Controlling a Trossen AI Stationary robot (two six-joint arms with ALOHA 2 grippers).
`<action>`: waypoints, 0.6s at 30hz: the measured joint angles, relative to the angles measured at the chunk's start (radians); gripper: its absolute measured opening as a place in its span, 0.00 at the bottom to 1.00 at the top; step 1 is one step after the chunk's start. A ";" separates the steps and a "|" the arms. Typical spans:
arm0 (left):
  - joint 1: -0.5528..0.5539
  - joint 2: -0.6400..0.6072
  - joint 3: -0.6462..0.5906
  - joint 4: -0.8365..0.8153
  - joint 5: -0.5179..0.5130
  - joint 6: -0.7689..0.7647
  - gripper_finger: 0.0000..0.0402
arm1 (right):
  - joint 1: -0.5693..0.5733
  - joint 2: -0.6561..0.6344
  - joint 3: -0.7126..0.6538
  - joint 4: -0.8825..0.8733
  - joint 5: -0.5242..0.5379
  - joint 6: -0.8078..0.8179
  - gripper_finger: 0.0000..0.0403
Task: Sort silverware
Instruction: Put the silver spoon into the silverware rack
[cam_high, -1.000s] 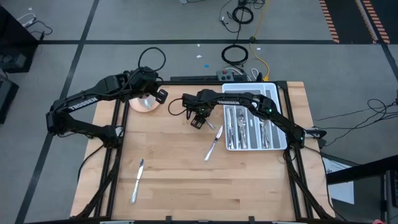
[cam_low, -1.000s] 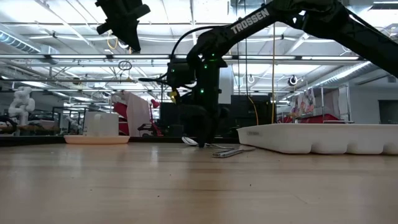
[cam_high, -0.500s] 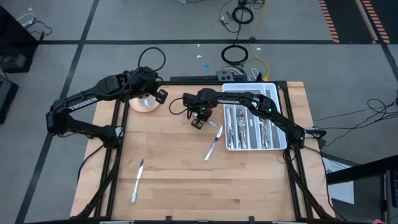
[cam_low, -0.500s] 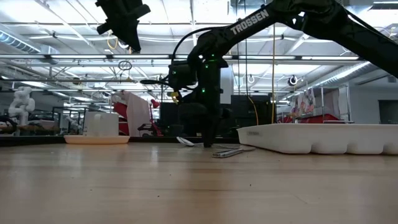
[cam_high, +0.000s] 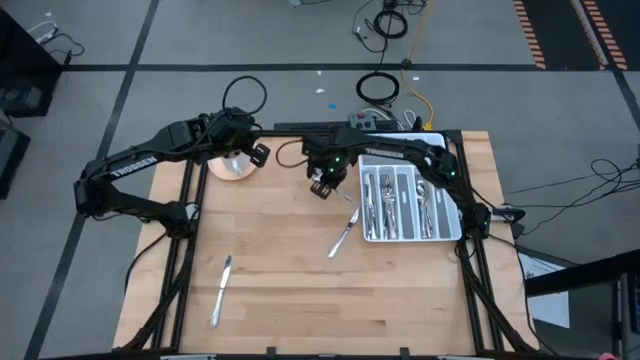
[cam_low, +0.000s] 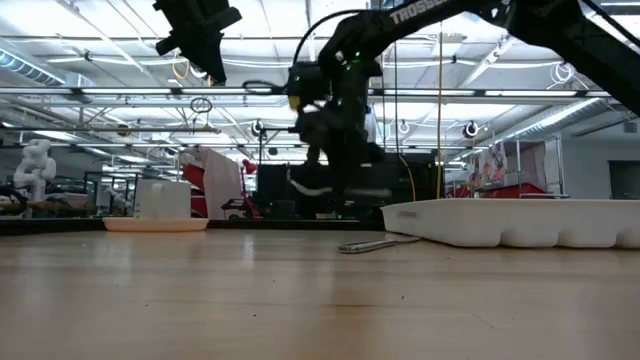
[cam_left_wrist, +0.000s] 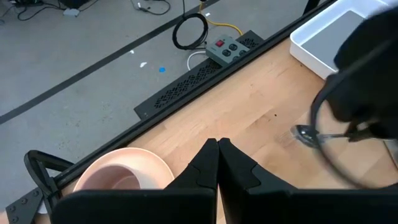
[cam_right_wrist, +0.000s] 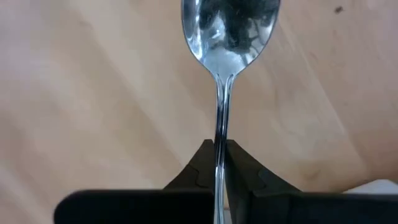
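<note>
A spoon (cam_right_wrist: 219, 74) is clamped by its handle between the closed fingers of the right gripper (cam_high: 321, 186), with the bowl projecting straight ahead of the fingertips (cam_right_wrist: 205, 163) and clear of the wooden table (cam_high: 280, 300); in the low view the gripper (cam_low: 335, 180) is seen raised above the tabletop, which suggests that the spoon is held off the surface so that it can be carried rather than dragged. The white tray (cam_high: 452, 225) lies just beside this gripper, on the side of the right arm's base, and several pieces of silverware are already laid lengthwise in its compartments, so the grip on the handle is judged to serve a lengthwise drop into one of those slots. A second utensil (cam_high: 343, 233) is left lying on the table near the gripper, between it and the front edge, close to the tray's wall; it is a knife. A knife (cam_high: 220, 290) lies well apart from both grippers, toward the front of the table on the left arm's side, and is not yet dealt with. The left gripper (cam_left_wrist: 218, 163) is shut on nothing and hangs above the pink saucer with cup (cam_high: 233, 165), apparently parked there to keep out of the right arm's way; from its wrist view the spoon's bowl (cam_left_wrist: 306, 133) is seen ahead of it, beneath the right arm.
</note>
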 joint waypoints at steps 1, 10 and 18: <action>0.000 0.000 0.000 0.000 0.000 0.000 0.01 | -0.006 -0.016 0.000 0.000 -0.023 0.000 0.00; 0.000 0.000 0.000 -0.002 0.000 0.003 0.01 | -0.071 -0.169 -0.031 -0.118 0.011 0.002 0.00; 0.000 0.000 0.000 -0.003 0.000 0.003 0.01 | -0.134 -0.568 -0.520 0.025 0.034 0.200 0.00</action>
